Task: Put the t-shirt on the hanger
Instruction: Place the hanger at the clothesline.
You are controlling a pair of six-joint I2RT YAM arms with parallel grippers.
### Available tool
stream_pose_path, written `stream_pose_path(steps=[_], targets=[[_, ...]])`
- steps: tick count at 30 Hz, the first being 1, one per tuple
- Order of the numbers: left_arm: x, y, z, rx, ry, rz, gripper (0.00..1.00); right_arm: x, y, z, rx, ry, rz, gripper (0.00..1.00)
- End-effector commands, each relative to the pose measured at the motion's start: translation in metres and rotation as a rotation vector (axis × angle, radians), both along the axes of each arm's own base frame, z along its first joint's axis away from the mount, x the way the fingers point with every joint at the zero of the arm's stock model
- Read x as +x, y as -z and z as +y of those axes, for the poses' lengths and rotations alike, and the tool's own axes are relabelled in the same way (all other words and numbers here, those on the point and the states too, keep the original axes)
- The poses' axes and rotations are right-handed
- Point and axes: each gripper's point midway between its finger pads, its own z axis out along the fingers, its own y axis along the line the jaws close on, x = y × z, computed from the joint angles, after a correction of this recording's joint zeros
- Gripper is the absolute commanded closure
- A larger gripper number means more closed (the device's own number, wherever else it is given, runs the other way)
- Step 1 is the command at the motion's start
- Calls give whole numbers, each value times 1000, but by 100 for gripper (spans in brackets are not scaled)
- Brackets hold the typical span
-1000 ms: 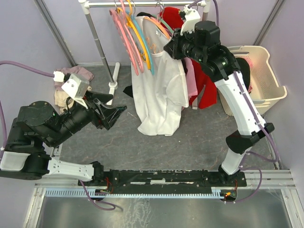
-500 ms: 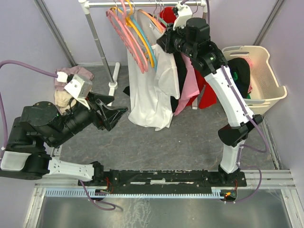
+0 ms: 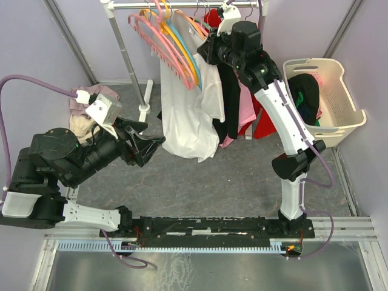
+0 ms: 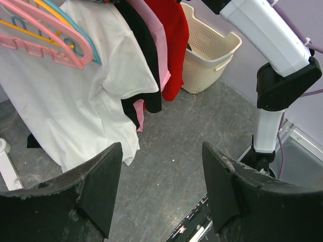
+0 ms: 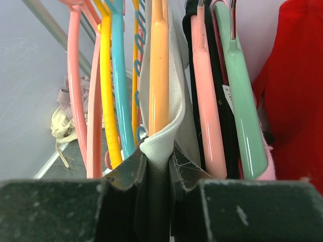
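The white t-shirt (image 3: 182,115) hangs from the rail on the orange hanger (image 5: 159,75), among other hangers. My right gripper (image 3: 209,51) is up at the rail and shut on a fold of the t-shirt's shoulder cloth (image 5: 161,143), right beside the orange hanger's arm. In the left wrist view the t-shirt (image 4: 60,101) drapes down with one sleeve out to the right. My left gripper (image 3: 154,142) hovers at the left, pointing at the shirt's lower part. It stands open (image 4: 161,151) with only floor between its fingers.
On the clothes rail (image 3: 182,5) hang pink hangers (image 3: 151,36), a yellow one and a blue one (image 5: 118,75), plus black (image 3: 227,91), pink and red garments (image 3: 264,121). A cream laundry basket (image 3: 339,115) stands at the right. Crumpled clothes (image 3: 85,115) lie on the floor at the left.
My right arm has swung left and up along the rail with the t-shirt, pushing the pink hangers leftward. The black and pink garments now hang right of the shirt. The left gripper has barely moved.
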Motion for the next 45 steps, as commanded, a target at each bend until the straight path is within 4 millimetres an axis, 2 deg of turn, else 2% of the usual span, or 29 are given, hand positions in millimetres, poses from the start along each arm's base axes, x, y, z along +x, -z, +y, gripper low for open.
stream_pose_path(steps=[1,17,18,23,25,29,33,39,45], targets=[[-3,-10,-2,-63,12,28,30,-3,-52,0,97,-15,-140,99],[-4,-4,-7,-62,18,33,30,-8,-16,0,-18,-59,-69,99],[-4,-4,-7,-63,18,33,30,-8,-14,-1,-22,-60,-62,97],[-4,-3,-8,-62,19,34,30,-14,-15,-9,-40,-53,-48,71],[-4,-2,-8,-61,16,34,30,-19,-17,-15,-51,-41,-47,63],[-3,-2,-6,-66,12,31,30,-32,-26,-27,-64,-27,-46,50],[-3,-3,-5,-71,11,30,30,-47,-37,-43,-75,-5,-54,43],[-2,-2,-5,-68,8,29,30,-81,-44,-71,-99,21,-47,41],[-1,0,-4,-76,-9,34,30,-135,-26,-105,-100,43,-18,46]])
